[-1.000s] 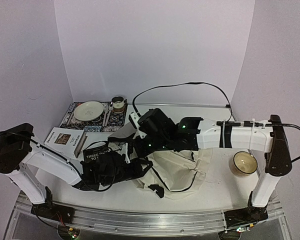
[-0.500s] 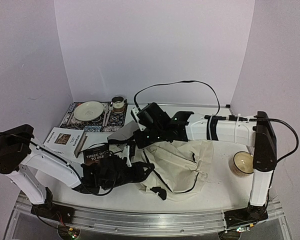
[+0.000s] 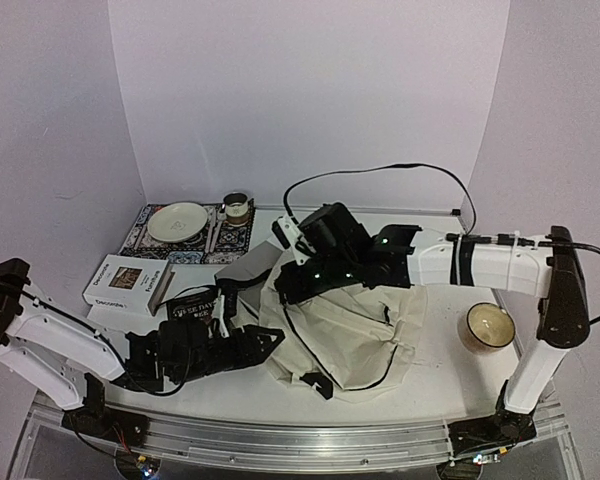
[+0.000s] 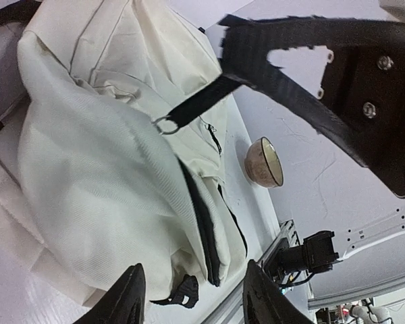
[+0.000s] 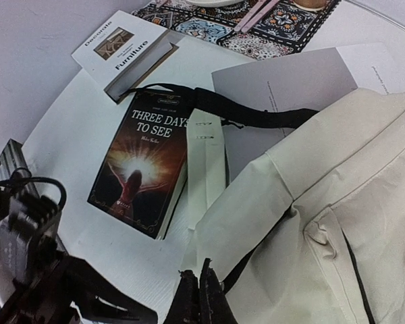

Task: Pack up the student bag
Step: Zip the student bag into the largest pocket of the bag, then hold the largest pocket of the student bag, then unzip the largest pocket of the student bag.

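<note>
**Two grippers, one bag: keep the corner up and take the book cleanly**

At the near edge, the left gripper (image 4: 193,270) is low over the table (image 3: 450,385). Its jaws stand apart with nothing between them, and its camera looks between the fingers straight at the side of the bag (image 3: 355,330). The bag lies in the middle of the table, slumped and creased, with a black zipper line along its near side. I cannot tell from these views how far the zipper is open.

Just behind the left gripper lies the book (image 5: 145,169), flat and cover up, beside the left edge of the bag. A black strap (image 5: 243,116) runs from the bag past the top end of the book. I judge the book to be the next thing to pack. For this the left jaws should come to one of its long edges, opened wider than the book is thick. They should also keep away from the strap, which could be caught together with it.

Over the left corner of the bag, the right gripper (image 5: 198,277) is closed tight. It appears to pinch the cream fabric at the edge and hold this corner higher than the rest. This hold must not slip, because such soft cloth would likely fold over the opening once it is let go.

Further back lies the catalogue (image 5: 125,50), well apart from the bag and probably to be packed after the book. The bowl (image 3: 488,325) stands at the right, near the bag, and the plate (image 3: 177,221) is at the far side. Both are better left alone.
</note>
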Robot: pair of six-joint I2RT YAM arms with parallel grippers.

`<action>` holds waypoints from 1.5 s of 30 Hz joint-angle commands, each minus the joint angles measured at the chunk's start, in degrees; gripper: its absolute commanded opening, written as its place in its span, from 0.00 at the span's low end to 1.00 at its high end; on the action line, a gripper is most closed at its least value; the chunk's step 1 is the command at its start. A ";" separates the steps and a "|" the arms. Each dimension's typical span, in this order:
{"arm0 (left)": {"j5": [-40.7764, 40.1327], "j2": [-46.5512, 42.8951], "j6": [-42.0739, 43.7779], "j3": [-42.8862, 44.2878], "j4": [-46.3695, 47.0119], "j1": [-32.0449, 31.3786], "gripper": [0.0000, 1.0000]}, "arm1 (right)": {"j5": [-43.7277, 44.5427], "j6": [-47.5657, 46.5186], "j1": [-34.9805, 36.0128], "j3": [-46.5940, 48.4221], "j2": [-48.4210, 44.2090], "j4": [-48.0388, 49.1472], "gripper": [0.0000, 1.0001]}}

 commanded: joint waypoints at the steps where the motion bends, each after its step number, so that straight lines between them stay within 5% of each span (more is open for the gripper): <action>1: 0.10 -5.02 -2.48 -2.70 0.20 2.42 0.52 | -1.36 0.66 0.85 -3.02 -5.51 0.66 0.00; 11: 9.98 -7.39 -2.55 0.95 -3.06 12.57 0.57 | -2.00 -0.04 2.55 -7.52 -8.89 0.59 0.00; 26: 26.29 9.72 -4.85 12.94 -6.39 18.86 0.56 | -5.66 -2.86 5.36 -10.29 -10.11 0.50 0.00; 31: 29.32 13.58 -4.61 15.23 -6.35 18.91 0.41 | -5.63 -3.02 5.75 -11.65 -10.58 0.17 0.00; 38: 29.59 14.66 -3.80 15.82 -6.36 19.63 0.00 | -5.22 -2.86 6.25 -13.92 -13.00 -1.34 0.00; 45: 30.65 14.83 -2.46 17.12 -6.72 23.32 0.00 | -6.85 -1.86 7.12 -17.86 -17.95 -8.63 0.00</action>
